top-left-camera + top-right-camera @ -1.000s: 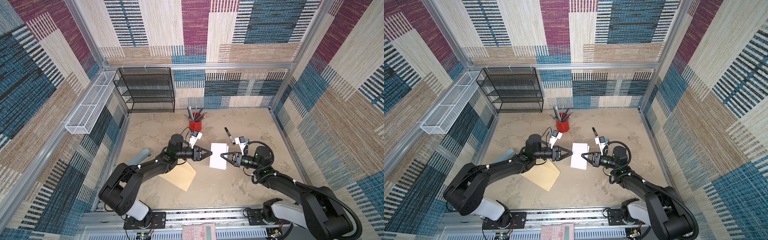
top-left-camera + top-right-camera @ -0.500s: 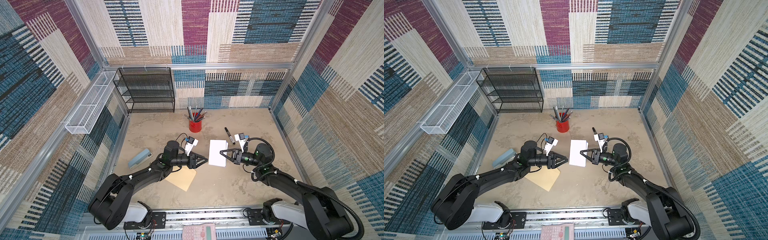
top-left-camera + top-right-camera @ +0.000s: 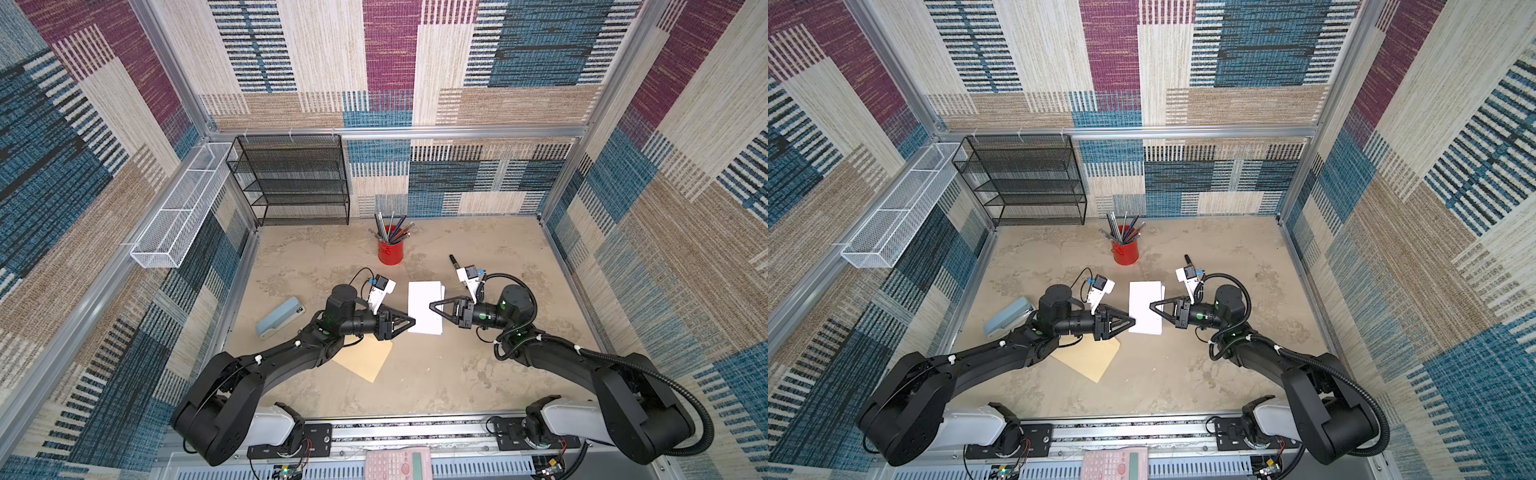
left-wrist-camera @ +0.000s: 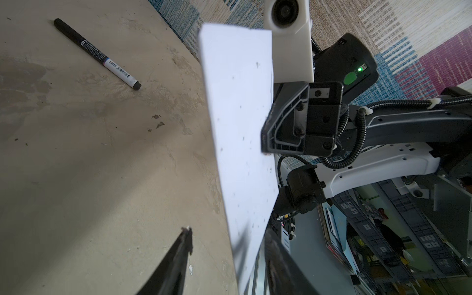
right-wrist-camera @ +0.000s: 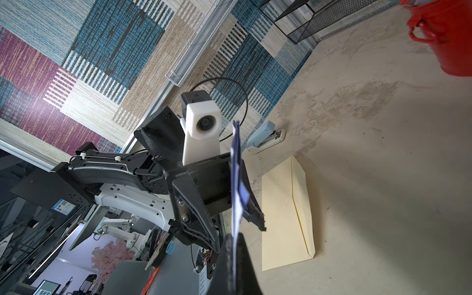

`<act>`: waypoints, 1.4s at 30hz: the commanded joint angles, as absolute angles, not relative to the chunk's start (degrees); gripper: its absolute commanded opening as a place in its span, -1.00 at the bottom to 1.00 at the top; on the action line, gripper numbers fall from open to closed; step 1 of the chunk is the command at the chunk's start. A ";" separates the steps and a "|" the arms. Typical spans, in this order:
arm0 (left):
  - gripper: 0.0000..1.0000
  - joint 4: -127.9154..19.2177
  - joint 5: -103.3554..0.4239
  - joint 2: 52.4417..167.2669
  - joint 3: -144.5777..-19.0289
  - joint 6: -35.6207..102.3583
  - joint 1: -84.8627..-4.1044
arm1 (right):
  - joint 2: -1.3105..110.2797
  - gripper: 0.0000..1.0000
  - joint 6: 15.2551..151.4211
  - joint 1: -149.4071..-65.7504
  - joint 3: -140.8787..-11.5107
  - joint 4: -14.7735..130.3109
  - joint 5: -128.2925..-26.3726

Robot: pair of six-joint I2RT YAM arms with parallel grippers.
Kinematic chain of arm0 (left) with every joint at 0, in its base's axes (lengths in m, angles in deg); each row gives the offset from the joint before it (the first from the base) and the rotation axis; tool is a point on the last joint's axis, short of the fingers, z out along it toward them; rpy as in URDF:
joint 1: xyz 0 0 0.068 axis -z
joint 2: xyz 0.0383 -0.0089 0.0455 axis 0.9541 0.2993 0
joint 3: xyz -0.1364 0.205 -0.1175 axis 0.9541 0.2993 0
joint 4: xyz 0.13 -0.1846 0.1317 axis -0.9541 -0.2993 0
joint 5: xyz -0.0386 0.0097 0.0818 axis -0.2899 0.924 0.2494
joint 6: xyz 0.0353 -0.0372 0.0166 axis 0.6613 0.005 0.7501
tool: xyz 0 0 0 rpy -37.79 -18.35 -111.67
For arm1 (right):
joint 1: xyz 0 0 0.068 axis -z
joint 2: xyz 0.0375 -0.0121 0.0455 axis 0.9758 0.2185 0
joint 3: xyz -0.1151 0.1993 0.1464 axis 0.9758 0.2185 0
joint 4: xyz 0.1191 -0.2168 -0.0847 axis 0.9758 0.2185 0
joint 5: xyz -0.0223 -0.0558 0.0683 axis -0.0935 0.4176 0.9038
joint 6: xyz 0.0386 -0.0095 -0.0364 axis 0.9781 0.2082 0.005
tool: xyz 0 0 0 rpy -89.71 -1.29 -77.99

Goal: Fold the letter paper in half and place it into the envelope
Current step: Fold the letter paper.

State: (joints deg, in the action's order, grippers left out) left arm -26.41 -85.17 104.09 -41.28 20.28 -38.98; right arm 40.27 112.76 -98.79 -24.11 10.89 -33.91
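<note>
Right end effector (image 3: 432, 306) pinches the letter paper (image 3: 420, 293); left end effector (image 3: 411, 321) gapes opposite.

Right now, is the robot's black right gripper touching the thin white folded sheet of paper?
Touching. The right wrist view shows the thin white letter paper, seen edge-on, pinched between the fingers of the shut black right gripper.

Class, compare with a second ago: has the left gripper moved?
Yes. The left gripper has shifted slightly toward the robot's base, away from the red pen cup.
</note>
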 commanded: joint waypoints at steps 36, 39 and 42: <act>-0.59 -26.05 -80.16 101.82 -42.36 19.49 -39.49 | 40.34 -1.00 113.98 -101.36 -20.80 9.28 -33.52; -0.46 -26.19 -79.42 101.33 -42.32 19.57 -39.71 | 40.09 -1.00 113.52 -101.46 -20.80 10.10 -33.52; -0.50 -26.66 -79.55 101.05 -42.67 19.81 -39.80 | 39.76 -1.00 113.07 -101.59 -20.51 10.73 -33.61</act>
